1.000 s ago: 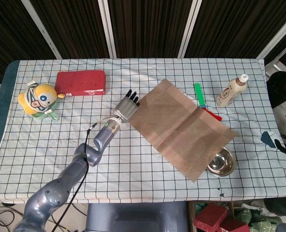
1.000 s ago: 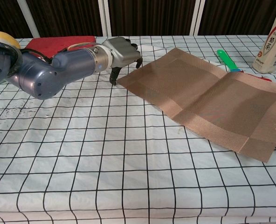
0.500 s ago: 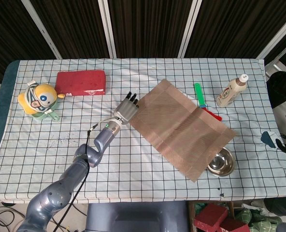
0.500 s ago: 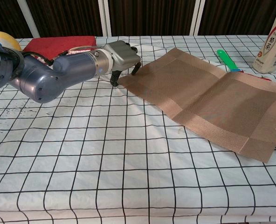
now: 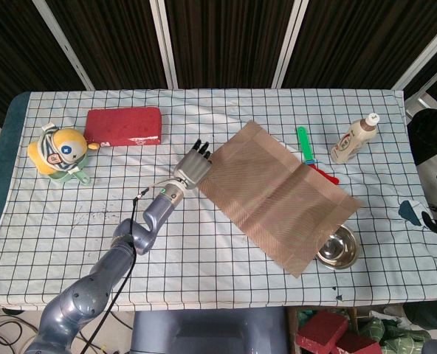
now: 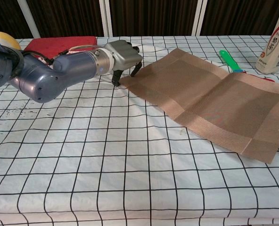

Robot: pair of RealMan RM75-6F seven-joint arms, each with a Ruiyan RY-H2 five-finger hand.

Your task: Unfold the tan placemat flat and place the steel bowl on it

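Head view: tan placemat (image 5: 278,196) diagonal, upper-left to lower-right.

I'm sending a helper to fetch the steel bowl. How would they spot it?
Start from the tan placemat spread across the checked table. Follow it to its near right corner: the steel bowl sits partly under that edge, the only shiny round metal thing there.

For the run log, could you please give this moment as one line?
placemat: unfolded flat | left hand: at its left edge | steel bowl: off mat, partly under corner | right hand: partly seen at right edge of view
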